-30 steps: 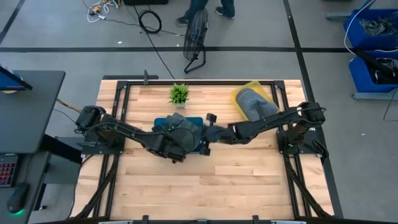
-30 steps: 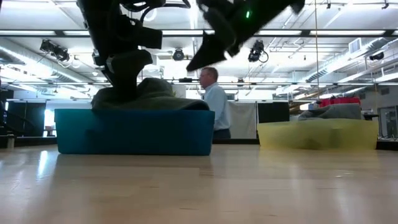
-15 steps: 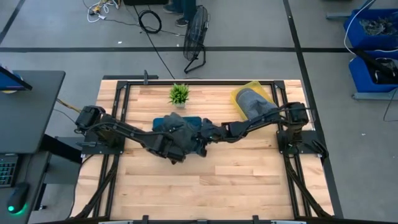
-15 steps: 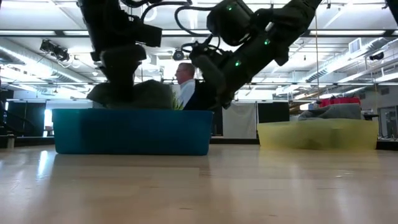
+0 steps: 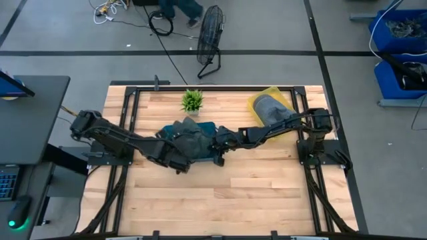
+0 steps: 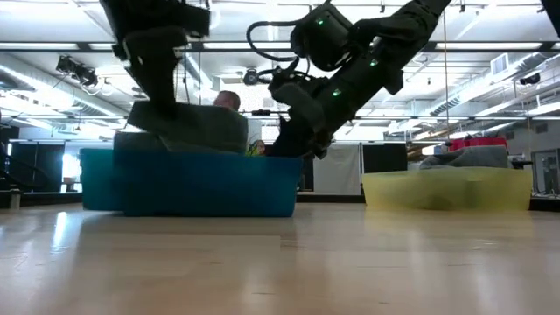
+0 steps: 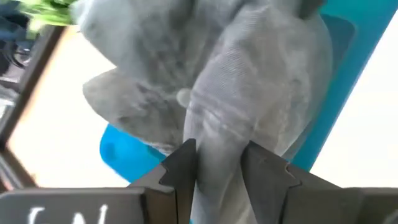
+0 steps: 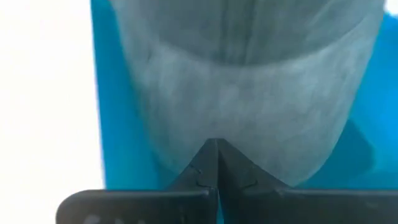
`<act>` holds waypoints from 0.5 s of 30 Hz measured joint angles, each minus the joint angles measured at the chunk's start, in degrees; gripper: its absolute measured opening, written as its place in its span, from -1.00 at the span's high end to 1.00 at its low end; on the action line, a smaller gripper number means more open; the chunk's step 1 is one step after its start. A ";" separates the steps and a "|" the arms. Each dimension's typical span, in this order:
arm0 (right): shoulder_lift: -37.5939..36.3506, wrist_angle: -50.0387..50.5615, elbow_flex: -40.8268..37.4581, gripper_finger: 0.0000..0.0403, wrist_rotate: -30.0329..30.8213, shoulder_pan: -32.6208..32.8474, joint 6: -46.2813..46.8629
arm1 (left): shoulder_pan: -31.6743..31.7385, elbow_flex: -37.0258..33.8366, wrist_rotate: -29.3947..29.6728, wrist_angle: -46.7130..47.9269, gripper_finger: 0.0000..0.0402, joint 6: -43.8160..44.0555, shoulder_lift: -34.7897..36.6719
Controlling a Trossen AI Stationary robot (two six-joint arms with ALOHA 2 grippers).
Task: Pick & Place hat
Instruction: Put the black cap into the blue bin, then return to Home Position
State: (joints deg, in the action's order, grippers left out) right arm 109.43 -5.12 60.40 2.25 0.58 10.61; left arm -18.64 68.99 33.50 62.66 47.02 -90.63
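A grey cloth hat (image 5: pixel 190 135) hangs over a teal bin (image 5: pixel 205 127) at mid-table. My left gripper (image 7: pixel 217 171) is above the bin, shut on the hat (image 7: pixel 249 81). In the low view the hat (image 6: pixel 188 127) hangs at the height of the rim of the teal bin (image 6: pixel 210 184). My right gripper (image 5: pixel 215 141) is at the bin's right end, slanting down, with its fingers shut (image 8: pixel 215 163). In its wrist view the hat (image 8: pixel 242 93) and the bin wall (image 8: pixel 109 93) fill the picture. My left gripper pinches a bunched fold of the hat's cloth (image 7: pixel 217 143) between its two fingers (image 7: pixel 180 171), coming from above and pointing down. The hat hangs slack below the fingers, its lower edge (image 6: pixel 184 147) about level with the bin's rim. My right gripper has its shut fingertips (image 6: pixel 293 147) at the bin's right end; I cannot tell whether they touch the bin or the hat.
A yellow bin (image 5: pixel 275 93) at the far right holds another grey hat (image 5: pixel 270 109). A small green plant (image 5: pixel 192 100) stands by the far edge behind the teal bin. The near half of the table (image 5: pixel 220 200) is bare wood. A person (image 6: pixel 229 101) walks behind the table.
My left gripper has risen and moved toward the table's left, drawing the hat up from inside the bin to rim height. My right gripper has come down from high above to the bin's right end. The teal bin has turned a little on the table.
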 joint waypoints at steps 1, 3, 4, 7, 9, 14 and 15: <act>-0.87 0.47 -0.14 1.00 -0.43 0.16 -0.10 | -0.11 0.00 0.50 0.93 0.36 0.27 1.02; -2.93 2.29 -0.46 0.98 -0.72 0.40 -1.46 | -0.66 0.00 1.75 3.15 0.36 1.56 3.26; -4.23 2.93 -0.52 0.97 -0.77 0.51 -2.18 | -0.96 0.00 2.62 3.80 0.36 2.02 4.55; -9.30 3.55 -0.34 0.93 -0.63 0.65 -3.59 | -2.13 0.00 3.81 4.87 0.37 2.82 7.90; -11.45 3.65 -0.19 0.93 0.44 0.63 -3.60 | -2.90 0.04 4.70 4.60 0.37 3.67 9.63; -15.66 5.47 -0.29 0.98 1.85 0.76 -4.02 | -4.41 0.02 5.30 5.42 0.38 4.24 11.28; -16.78 6.63 -0.26 0.99 1.76 0.88 -4.28 | -4.76 0.02 5.74 6.25 0.39 4.29 11.72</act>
State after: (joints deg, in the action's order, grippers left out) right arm 92.66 1.51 60.14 4.02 1.46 6.33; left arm -23.39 69.01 39.24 68.91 51.31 -78.92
